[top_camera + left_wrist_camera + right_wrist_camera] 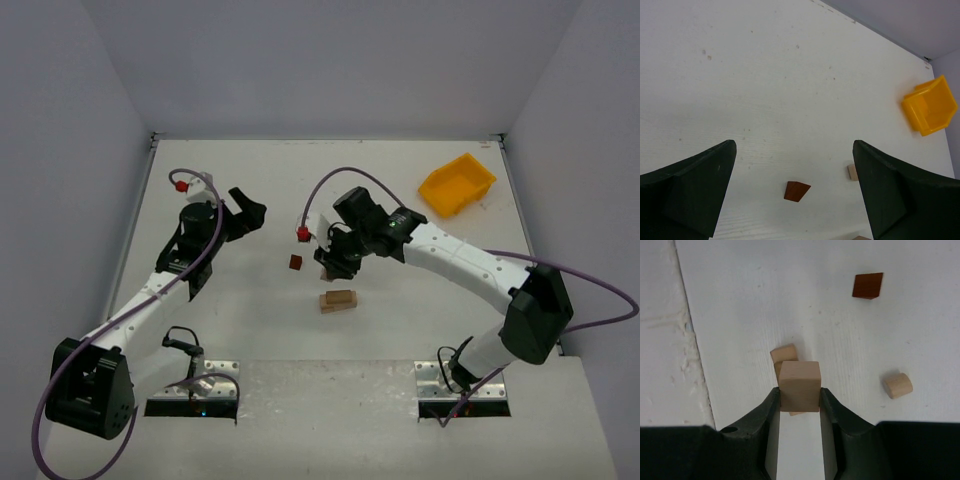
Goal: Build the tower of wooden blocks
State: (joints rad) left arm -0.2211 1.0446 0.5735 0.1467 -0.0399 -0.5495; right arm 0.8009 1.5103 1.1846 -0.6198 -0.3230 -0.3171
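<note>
My right gripper [799, 396] is shut on a pale tan cube [799, 382] and holds it above the table. Right under it lie pale oblong blocks [783, 353], also seen in the top view [337, 300] just in front of that gripper [335, 264]. The dark reddish-brown block [295, 262] lies to its left; it also shows in the right wrist view [867, 285] and the left wrist view [797, 191]. A small pale block [897, 385] lies loose nearby; it also shows in the left wrist view [853, 172]. My left gripper [794, 150] is open and empty, above the table at the left [245, 212].
A yellow plastic bin [457, 183] sits at the back right of the table; it also shows in the left wrist view [930, 106]. White walls close the table on three sides.
</note>
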